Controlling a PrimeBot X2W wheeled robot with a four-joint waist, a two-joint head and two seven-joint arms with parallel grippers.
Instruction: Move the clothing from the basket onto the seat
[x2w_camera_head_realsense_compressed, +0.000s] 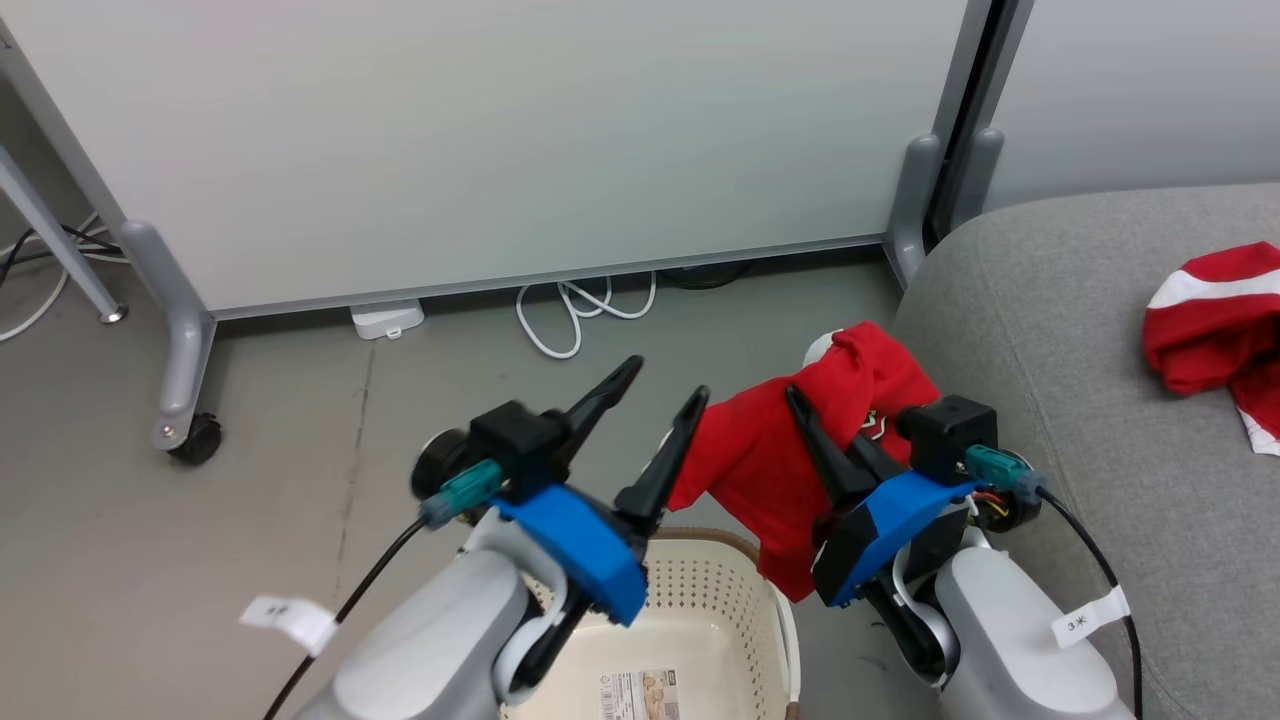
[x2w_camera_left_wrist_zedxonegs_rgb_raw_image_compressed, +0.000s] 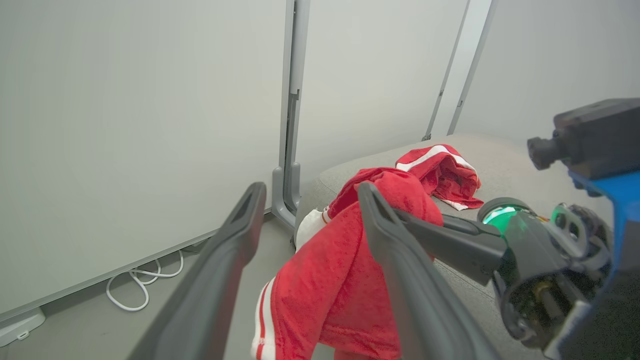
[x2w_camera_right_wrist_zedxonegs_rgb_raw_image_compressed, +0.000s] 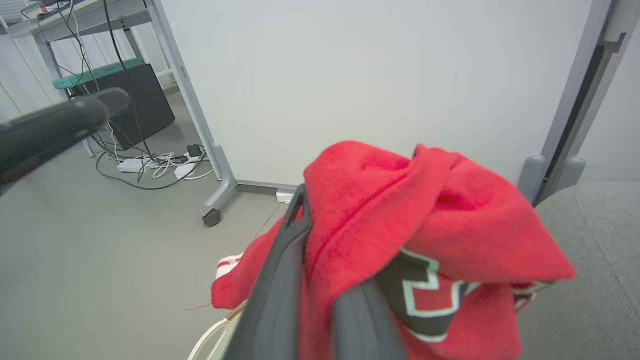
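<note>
Nearest me, at the bottom middle of the head view, sits the basket (x2w_camera_head_realsense_compressed: 735, 590), the paper label (x2w_camera_head_realsense_compressed: 640, 692) showing on the part of its bottom I can see. Just above it my left gripper (x2w_camera_head_realsense_compressed: 668, 378) has its fingers spread wide with nothing between them, one tip close beside the cloth. To its right, my right gripper (x2w_camera_head_realsense_compressed: 812, 425) is pinched tight on the red garment (x2w_camera_head_realsense_compressed: 770, 450), which is bunched over its fingers, the dark emblem facing the wrist camera, with a tail hanging down toward the basket rim. That garment is in the air between basket and seat (x2w_camera_head_realsense_compressed: 1080, 380), not yet over the cushion. Further right, near the frame edge, the second garment (x2w_camera_head_realsense_compressed: 1215, 320) already lies on the seat. Behind everything, the pale partition (x2w_camera_head_realsense_compressed: 500, 140) and a white cable (x2w_camera_head_realsense_compressed: 575, 315) on the floor (x2w_camera_head_realsense_compressed: 300, 450). My worry is letting go too early: from here the cloth would likely drop on the floor or back in the basket. The hanging tail could also drag on the rim, and fabric draped over a finger may cling when I open.
</note>
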